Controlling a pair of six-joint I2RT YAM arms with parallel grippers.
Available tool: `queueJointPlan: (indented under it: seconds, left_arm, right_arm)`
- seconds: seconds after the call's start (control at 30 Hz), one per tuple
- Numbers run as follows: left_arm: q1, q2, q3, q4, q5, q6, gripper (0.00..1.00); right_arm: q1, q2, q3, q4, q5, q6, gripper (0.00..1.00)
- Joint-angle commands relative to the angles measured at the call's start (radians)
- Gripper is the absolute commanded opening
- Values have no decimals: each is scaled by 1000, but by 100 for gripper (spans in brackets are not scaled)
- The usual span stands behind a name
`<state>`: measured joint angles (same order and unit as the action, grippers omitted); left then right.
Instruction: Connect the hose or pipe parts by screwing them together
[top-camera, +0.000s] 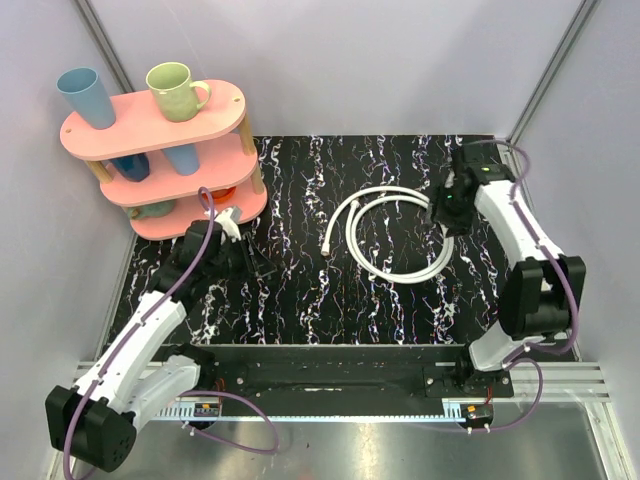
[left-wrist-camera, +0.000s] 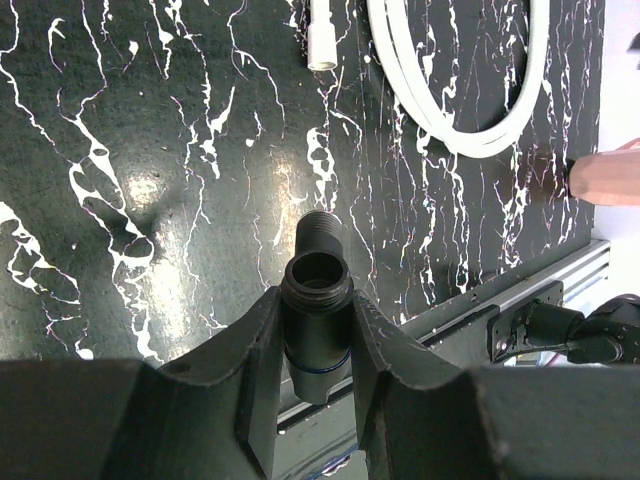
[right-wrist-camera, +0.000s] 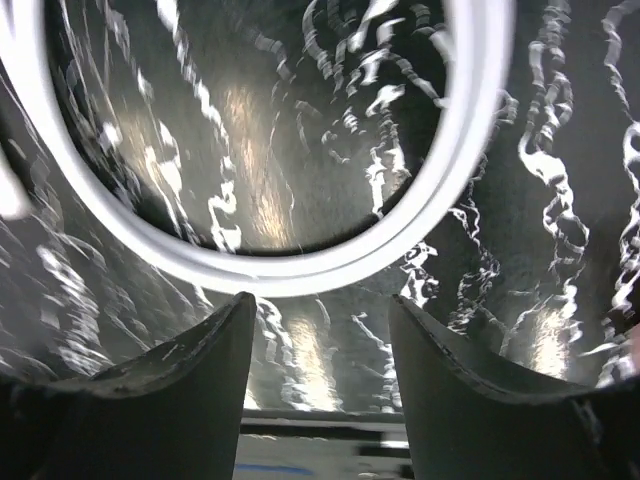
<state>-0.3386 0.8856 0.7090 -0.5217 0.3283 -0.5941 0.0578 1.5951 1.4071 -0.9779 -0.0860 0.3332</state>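
A white hose (top-camera: 420, 272) lies coiled in a loop on the black marbled table (top-camera: 300, 300), right of centre, with one end fitting (top-camera: 330, 243) pointing toward the near side. My left gripper (top-camera: 245, 262) hovers at the left, shut on a short black threaded pipe part (left-wrist-camera: 316, 330) standing upright between the fingers; the gripper (left-wrist-camera: 316, 300) faces the hose's end fitting (left-wrist-camera: 322, 45) farther off. My right gripper (top-camera: 447, 212) hangs over the loop's right side. Its jaws (right-wrist-camera: 322, 305) are open and empty, the hose (right-wrist-camera: 300, 270) curving just beyond the fingertips.
A pink three-tier shelf (top-camera: 150, 150) stands at the back left, carrying a blue cup (top-camera: 85, 95), a green mug (top-camera: 175, 90) and more cups below. A metal rail (top-camera: 330, 380) runs along the table's near edge. Grey walls close in on the sides.
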Motion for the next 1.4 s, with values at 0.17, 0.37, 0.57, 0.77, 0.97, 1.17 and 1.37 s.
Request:
queueJointPlan:
  seconds: [0.17,0.37,0.57,0.77,0.97,1.17,1.37]
  left_arm:
    - [6,-56,30,-1,-31,39,0]
    - [7,-76,29,-20,-61,40,0]
    - [7,-71,58,-14,-60,17,0]
    - [9,-51,136,-58,-70,20,0]
    - [10,-39,149,-44,-74,11,0]
    - [10,-22,132,-25,-49,4,0]
    - [12,-25,100,-12,-93,7,0]
  right_arm:
    - [438,28,-109,99,-41,-768,65]
    - [511,42,-180,272,-77,-941,66]
    - [511,132,-174,332,-84,-893,66]
    - [514,186,-206,352,-165,-838,66]
    - [524,206,-217,384,-86,-691,60]
    - [540,224,-275,412,-37,-557,55]
    - [608,249,-281,398,31,-395,34]
